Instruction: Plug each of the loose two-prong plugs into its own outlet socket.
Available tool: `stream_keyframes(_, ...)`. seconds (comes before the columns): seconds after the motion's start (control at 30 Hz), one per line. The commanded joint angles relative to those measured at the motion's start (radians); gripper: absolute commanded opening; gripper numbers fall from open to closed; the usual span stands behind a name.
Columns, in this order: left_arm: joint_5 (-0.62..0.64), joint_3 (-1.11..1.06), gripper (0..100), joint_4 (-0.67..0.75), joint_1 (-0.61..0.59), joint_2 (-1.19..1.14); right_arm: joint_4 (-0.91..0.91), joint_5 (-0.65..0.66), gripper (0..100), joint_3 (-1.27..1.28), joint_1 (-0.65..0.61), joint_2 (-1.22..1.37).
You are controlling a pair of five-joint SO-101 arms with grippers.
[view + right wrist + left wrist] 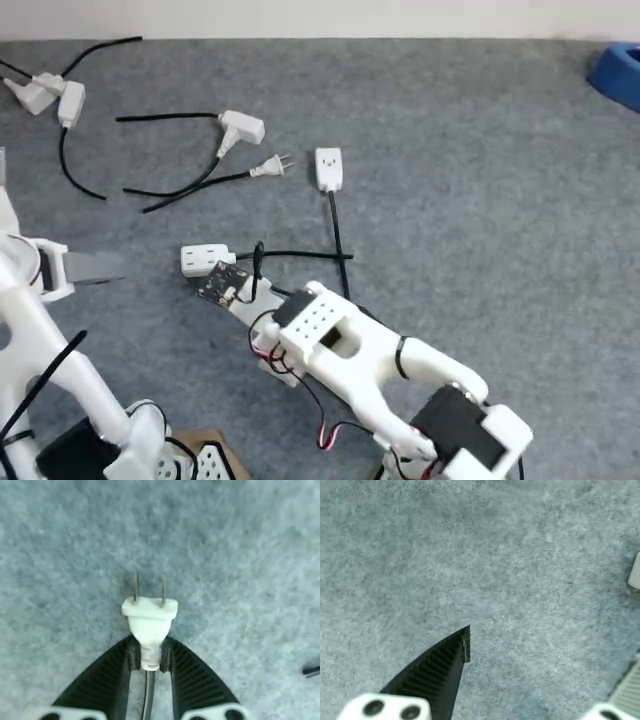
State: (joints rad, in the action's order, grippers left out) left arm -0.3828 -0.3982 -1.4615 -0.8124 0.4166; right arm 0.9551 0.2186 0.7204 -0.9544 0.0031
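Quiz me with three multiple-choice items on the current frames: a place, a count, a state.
1. In the high view, the blue object sits: A) top right, B) centre, C) bottom left.
2. Prongs on the plug: A) one, B) three, C) two.
3. The right end effector is: A) open, B) shut on the plug, C) shut on a cord.
Key: 1 A, it lies at the top right edge; 2 C, two metal prongs stick out; 3 B, it pinches the plug's neck.

I've got a white 2-prong plug (150,614) pinched in rt tool (150,652), prongs out; second plug (270,167) lies flat nr socket (328,168).
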Motion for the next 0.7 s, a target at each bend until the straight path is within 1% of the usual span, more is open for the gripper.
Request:
stream_keyframes(0.0, -0.006, 0.021, 46, -0.003, -0.047, 0.005, 0.097, 0.0, 0.7, -0.028, 0.008, 0.012)
stream_keyframes(0.07, -0.026, -0.004, 46, 0.015, -0.058, 0.005, 0.097, -0.009, 0.7, -0.058, 0.012, 0.008)
stream_keyframes(0.13, -0.058, -0.025, 46, 0.035, -0.054, 0.004, 0.12, -0.069, 0.7, -0.117, 0.015, 0.005)
stream_keyframes(0.17, -0.058, -0.03, 46, 0.035, -0.054, 0.002, 0.15, -0.078, 0.7, -0.153, 0.015, -0.004)
stream_keyframes(0.33, -0.064, -0.01, 46, 0.038, -0.05, 0.007, 0.266, -0.048, 0.7, -0.337, 0.024, -0.137)
stream_keyframes(0.53, -0.057, 0.137, 46, 0.034, 0.031, 0.007, 0.394, -0.026, 0.7, -0.596, 0.196, -0.329)
stream_keyframes(0.6, -0.052, 0.179, 46, 0.034, 0.088, 0.007, 0.415, -0.029, 0.7, -0.651, 0.217, -0.371)
stream_keyframes(0.67, 0.017, 0.213, 46, 0.032, 0.166, 0.007, 0.435, -0.072, 0.7, -0.691, 0.216, -0.398)
